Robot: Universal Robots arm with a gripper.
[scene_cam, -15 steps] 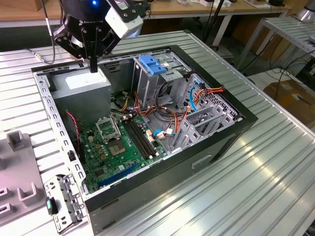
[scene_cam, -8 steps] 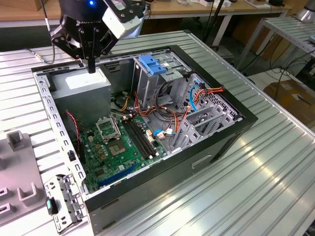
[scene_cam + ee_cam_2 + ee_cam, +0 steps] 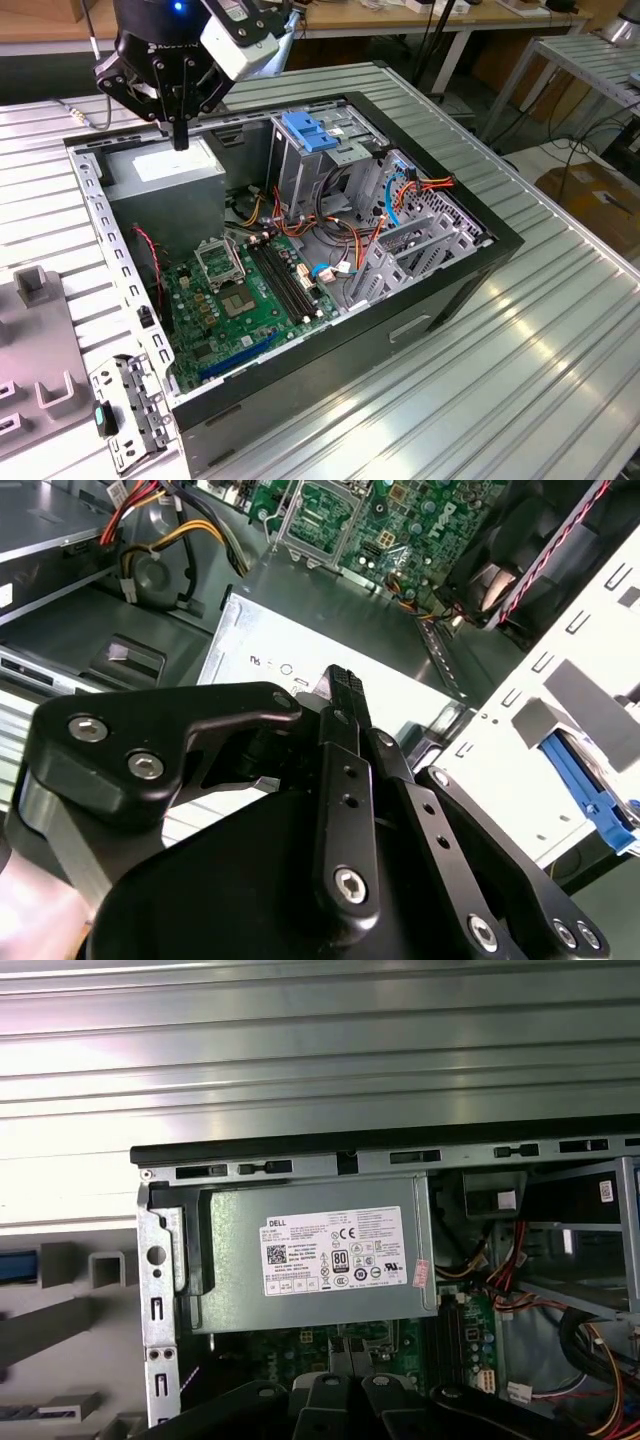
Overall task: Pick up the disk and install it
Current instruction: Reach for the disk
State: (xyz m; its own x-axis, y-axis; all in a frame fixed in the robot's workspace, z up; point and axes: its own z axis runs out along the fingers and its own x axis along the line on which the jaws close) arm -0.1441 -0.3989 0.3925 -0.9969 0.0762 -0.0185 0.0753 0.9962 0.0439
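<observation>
The work surface is a ribbed metal table [image 3: 560, 330], and on it lies an open computer case [image 3: 497, 243] with its side removed. Behind it the room has wooden benches [image 3: 400, 20] with hanging cables. In the exterior view the gripper [image 3: 180, 135] hangs at about 11 o'clock of the case, over the grey power supply box [image 3: 165, 170]. Its fingers [image 3: 342, 690] are pressed together with nothing between them. The motherboard [image 3: 250, 290] lies in the middle, and a blue latch tab [image 3: 305, 130] sits on the drive cage at 12 o'clock. A grey fixture [image 3: 40, 340] stands outside the case at 8 o'clock. Of the disk I can point to nothing sure. The first wrist view has a dark blue strip [image 3: 15, 1265] on this fixture, but I cannot tell if it is the disk's rail. Its long axis and heading I cannot tell either.
</observation>
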